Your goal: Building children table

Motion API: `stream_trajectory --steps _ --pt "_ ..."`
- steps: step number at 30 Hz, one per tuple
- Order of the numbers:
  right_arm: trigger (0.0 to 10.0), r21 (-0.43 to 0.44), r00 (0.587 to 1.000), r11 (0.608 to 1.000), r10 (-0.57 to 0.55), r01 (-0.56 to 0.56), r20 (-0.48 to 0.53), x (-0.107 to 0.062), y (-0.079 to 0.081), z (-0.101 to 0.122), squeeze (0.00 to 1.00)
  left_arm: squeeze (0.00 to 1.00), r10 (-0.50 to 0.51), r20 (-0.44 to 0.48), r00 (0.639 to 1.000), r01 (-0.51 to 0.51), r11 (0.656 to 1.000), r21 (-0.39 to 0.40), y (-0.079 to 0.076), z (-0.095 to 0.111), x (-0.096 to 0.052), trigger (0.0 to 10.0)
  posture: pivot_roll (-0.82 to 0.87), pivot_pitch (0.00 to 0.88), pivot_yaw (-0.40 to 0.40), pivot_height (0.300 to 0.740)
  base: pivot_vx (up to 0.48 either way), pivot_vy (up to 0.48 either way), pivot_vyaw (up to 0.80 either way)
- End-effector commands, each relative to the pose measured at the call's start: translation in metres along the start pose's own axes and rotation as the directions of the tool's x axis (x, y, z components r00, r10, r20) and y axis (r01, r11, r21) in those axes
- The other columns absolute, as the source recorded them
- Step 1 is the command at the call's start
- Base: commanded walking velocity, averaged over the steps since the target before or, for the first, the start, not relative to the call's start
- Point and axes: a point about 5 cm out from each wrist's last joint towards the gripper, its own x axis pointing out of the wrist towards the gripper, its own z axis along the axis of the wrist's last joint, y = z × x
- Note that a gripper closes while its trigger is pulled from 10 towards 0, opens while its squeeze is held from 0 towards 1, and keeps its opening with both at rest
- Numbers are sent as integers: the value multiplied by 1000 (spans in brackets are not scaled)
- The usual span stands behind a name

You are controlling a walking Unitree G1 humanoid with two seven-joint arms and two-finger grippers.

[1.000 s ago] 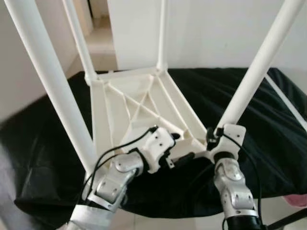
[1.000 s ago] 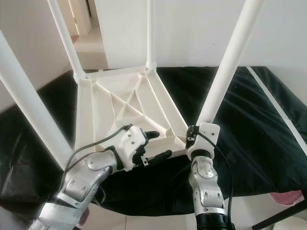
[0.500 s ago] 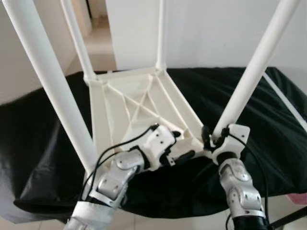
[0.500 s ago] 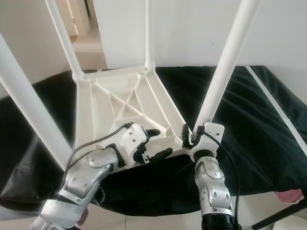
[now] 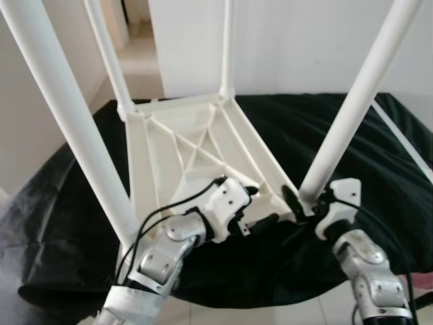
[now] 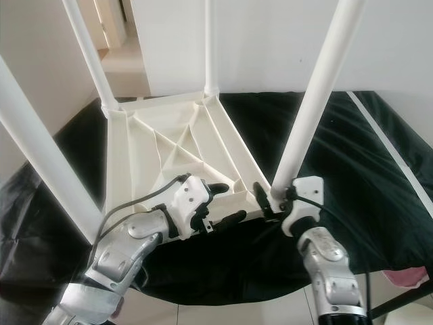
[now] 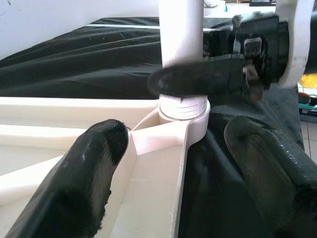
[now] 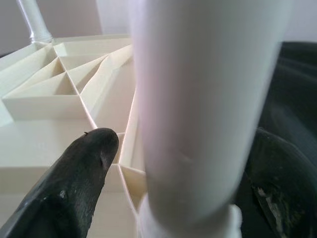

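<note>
Lying upside down on a black cloth, the white children's table top shows its ribbed underside, with four white legs rising from its corners. Its near edge is well back from the cloth's near edge. The left gripper straddles that near rim beside the near right corner, one finger over the ribbed side and one outside, apart with no clear grip. The right gripper reaches in from the right at the foot of the near right leg, its fingers on either side of the leg just above the threaded socket; whether they press it I cannot tell
</note>
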Motion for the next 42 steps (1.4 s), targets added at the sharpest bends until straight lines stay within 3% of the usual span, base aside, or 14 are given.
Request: stream_trajectory --steps 1,9,12,19,20,21,22,23,24,33,34,42 --pt "10000 9 1000 1000 20 -20 14 2 -1 2 0 0 -18 17 1000 18 1000 -3 0 5 0 10000 -113 13 25 740 0 0 0" --pt "10000 -11 999 999 44 -44 24 6 -5 8 0 0 -5 53 999 7 1000 -30 4 12 0 10000 -113 7 31 740 0 0 0" --pt "10000 -106 983 977 180 -183 -37 22 5 4 0 0 -20 95 995 23 999 -30 8 23 2 10000 -94 0 25 740 0 0 0" --pt "10000 -170 955 942 275 -290 -109 27 12 -6 0 0 -53 94 994 54 999 -6 5 26 3 10000 -81 0 15 740 0 0 0" --pt "9059 -166 954 941 278 -294 -114 28 11 -7 0 0 -79 84 993 79 997 -2 2 26 2 10000 -76 0 14 740 0 0 0" --pt "9059 -166 954 941 278 -294 -114 28 11 -7 0 0 -79 84 993 79 997 -2 2 26 2 10000 -76 0 14 740 0 0 0" --pt "3216 -167 953 940 280 -297 -118 28 11 -7 0 0 -89 75 993 90 996 1 1 25 1 10000 -75 0 14 740 0 0 0" --pt "3216 -167 953 940 280 -297 -118 28 11 -7 0 0 -89 75 993 90 996 1 1 25 1 10000 -75 0 14 740 0 0 0" --pt "0 -171 951 938 284 -302 -120 28 10 -8 0 0 -98 66 993 98 995 1 0 23 0 10000 -75 0 15 740 0 0 0" --pt "0 -183 947 932 294 -314 -128 28 9 -13 0 0 -124 28 992 123 992 20 -3 19 -3 10000 -75 0 20 740 0 0 0" --pt "10000 -179 951 937 278 -299 -136 29 8 -16 0 0 -108 44 993 109 994 -4 -1 20 -5 10000 -77 0 22 740 0 0 0" --pt "10000 -143 962 957 234 -254 -141 30 9 -18 0 0 -67 21 998 66 998 15 3 17 -5 10000 -75 1 20 740 0 0 0"
